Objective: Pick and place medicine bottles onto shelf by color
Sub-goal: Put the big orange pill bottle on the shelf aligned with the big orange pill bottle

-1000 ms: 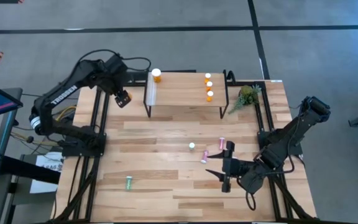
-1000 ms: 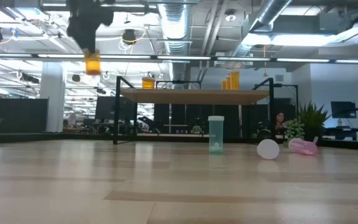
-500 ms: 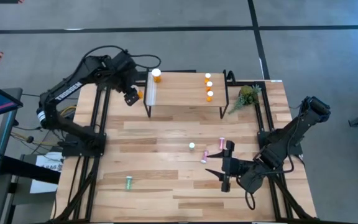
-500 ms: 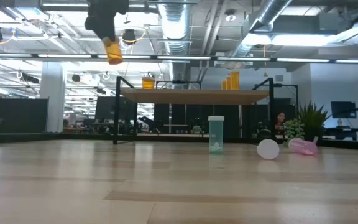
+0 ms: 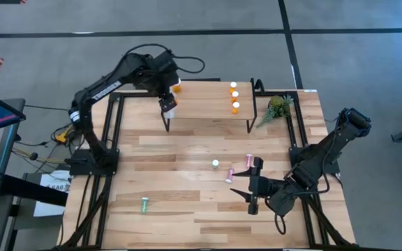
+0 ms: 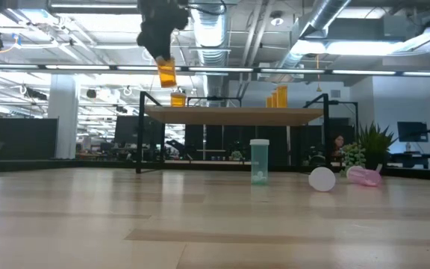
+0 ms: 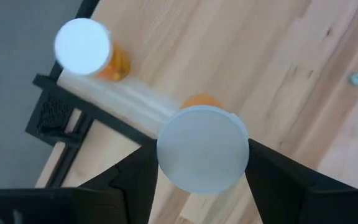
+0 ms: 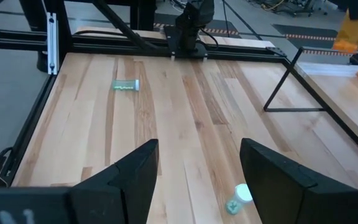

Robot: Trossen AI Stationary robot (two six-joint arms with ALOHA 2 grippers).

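My left gripper [image 5: 167,104] hangs above the left end of the shelf [image 5: 208,111], shut on a large orange medicine bottle [image 6: 167,73] with a white cap [image 7: 202,155]. Another large orange bottle [image 5: 176,85] stands on the shelf's far left corner, and three small orange ones [image 5: 234,95] stand in a row at its right end. Two pink bottles [image 5: 248,160] [image 5: 230,174] lie and a pale green one [image 5: 216,164] stands on the table before my right gripper [image 5: 253,185], which is open and touches nothing. One more green bottle [image 5: 144,204] rests near the front left. My left gripper pinches the orange bottle between its two fingers [image 7: 138,177], one on each side, at the cap's rim [image 7: 166,134]. The fingers come from above, pointing down. The bottle hangs below them, cap up and slightly tilted [image 6: 167,73], clear of the shelf top.
A small green plant [image 5: 278,108] stands beside the shelf's right legs. The shelf has a white strip [image 7: 123,99] along its left edge. Bare wood lies between the shelf and the front edge on the table's left half, but for a green bottle.
My left gripper has carried the orange bottle toward the table's right edge, from beyond the shelf's left end to above that end, rising slightly and staying shut on it. The bottle stays hanging below the fingers.
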